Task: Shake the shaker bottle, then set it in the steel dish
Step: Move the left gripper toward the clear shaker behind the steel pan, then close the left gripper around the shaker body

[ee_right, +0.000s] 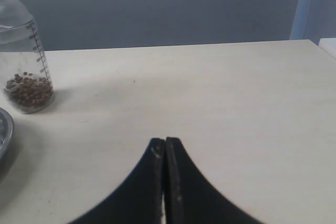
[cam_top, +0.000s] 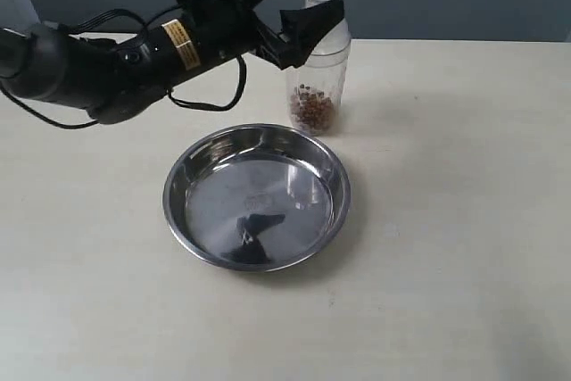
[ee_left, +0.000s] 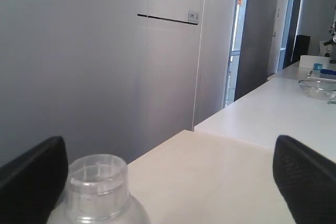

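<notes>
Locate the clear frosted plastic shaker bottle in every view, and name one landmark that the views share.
Exterior view: the clear frosted plastic shaker bottle stands upright at upper centre, beyond the round shiny steel dish.
Left wrist view: only the bottle's round cap and domed top show, at the bottom left edge.
Right wrist view: the bottle is at the left edge, with brown bits in its base.
Shared landmark: the pale table top.
</notes>
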`<state>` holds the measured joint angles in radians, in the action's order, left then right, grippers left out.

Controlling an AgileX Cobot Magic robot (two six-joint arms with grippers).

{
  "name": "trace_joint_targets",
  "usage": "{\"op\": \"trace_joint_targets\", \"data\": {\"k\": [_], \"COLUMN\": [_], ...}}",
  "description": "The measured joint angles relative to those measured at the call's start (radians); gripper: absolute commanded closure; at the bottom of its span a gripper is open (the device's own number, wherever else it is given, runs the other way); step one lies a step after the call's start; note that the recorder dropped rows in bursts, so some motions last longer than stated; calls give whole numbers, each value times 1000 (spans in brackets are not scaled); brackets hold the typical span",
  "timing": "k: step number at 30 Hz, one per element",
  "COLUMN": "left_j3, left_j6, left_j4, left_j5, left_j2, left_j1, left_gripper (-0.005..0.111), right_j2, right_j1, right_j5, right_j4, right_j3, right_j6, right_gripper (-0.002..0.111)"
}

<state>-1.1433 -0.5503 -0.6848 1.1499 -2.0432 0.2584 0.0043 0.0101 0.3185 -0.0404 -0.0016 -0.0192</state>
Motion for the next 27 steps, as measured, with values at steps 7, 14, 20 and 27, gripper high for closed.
{"op": "trace_joint_targets", "data": {"k": [7, 14, 20, 27], "left_j3": [-157, -269, -325, -392], "left_j6": [-42, -100, -112, -153], "left_j4": [-18, -67, -76, -111], "left_j5": [-71, -109, -137, -157], "left_j2": [-112, -204, -251, -319], "left_j1": [0, 0, 0, 0], "left_gripper": [1, 1, 1, 1], "right_j2": [0, 0, 0, 0], "right_j1": [0, 0, 0, 0], "right_j5": [0, 0, 0, 0], "right_j4": [0, 0, 0, 0], "right_j3": [0, 0, 0, 0], "right_j6": [0, 0, 0, 0], "right_gripper": [109, 109, 109, 109]}}
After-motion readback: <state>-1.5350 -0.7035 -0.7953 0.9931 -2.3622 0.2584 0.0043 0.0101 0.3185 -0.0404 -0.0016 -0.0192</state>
